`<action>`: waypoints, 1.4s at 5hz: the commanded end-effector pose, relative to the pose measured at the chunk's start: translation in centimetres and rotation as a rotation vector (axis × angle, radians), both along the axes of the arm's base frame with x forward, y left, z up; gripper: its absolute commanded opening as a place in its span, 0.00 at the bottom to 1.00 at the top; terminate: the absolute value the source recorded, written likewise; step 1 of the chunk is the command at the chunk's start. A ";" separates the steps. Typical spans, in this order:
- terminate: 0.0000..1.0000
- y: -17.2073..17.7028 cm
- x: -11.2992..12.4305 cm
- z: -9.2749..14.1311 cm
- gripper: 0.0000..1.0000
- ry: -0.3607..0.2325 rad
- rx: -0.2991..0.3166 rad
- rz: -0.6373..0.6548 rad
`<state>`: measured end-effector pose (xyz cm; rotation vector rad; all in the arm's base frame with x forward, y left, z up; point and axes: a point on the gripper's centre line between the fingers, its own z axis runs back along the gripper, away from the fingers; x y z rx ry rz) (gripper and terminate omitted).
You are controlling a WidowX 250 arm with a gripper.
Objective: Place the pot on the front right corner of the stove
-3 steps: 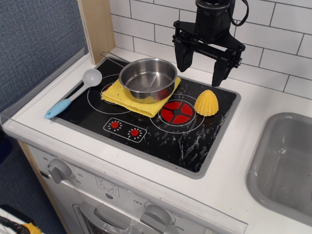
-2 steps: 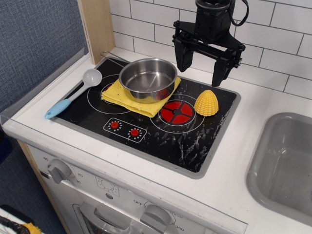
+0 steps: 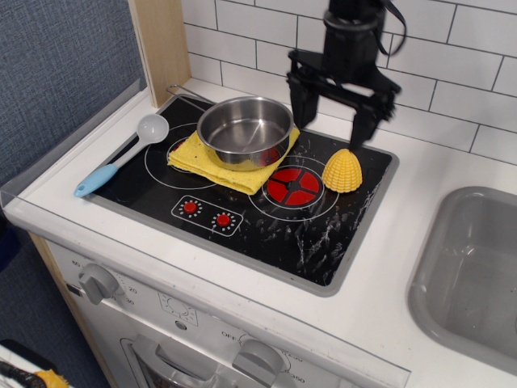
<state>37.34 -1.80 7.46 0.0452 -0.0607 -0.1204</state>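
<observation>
The shiny steel pot [image 3: 245, 130] sits on a folded yellow cloth [image 3: 218, 162] at the back middle of the black stove [image 3: 315, 234], its thin wire handle [image 3: 187, 94] pointing back left. My gripper [image 3: 332, 123] hangs open and empty above the stove's back right, to the right of the pot and just behind a yellow corn piece [image 3: 342, 170]. Its black fingers [image 3: 299, 101] are spread wide and slightly blurred. The red burner [image 3: 292, 186] and two small red dials [image 3: 207, 213] lie in front of the pot.
A blue-handled white ladle [image 3: 125, 153] lies along the stove's left side. A grey sink basin [image 3: 477, 267] is at the right. White tiled wall runs behind, a wooden post [image 3: 161, 44] stands at the back left. The stove's front right area shows white scuffs.
My gripper has shifted slightly lower and toward the stove, staying open. The pot, cloth, corn and ladle have not moved.
</observation>
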 end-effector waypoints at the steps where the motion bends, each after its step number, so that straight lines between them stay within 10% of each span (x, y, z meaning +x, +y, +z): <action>1: 0.00 6.0 1.9 1.6 1.00 -0.051 0.039 0.123; 3: 0.00 5.3 1.3 -2.0 1.00 0.040 0.017 0.101; 4: 0.00 4.6 1.1 -2.1 0.00 0.036 0.020 0.077; 7: 0.00 4.6 1.0 -1.3 0.00 0.008 0.026 0.076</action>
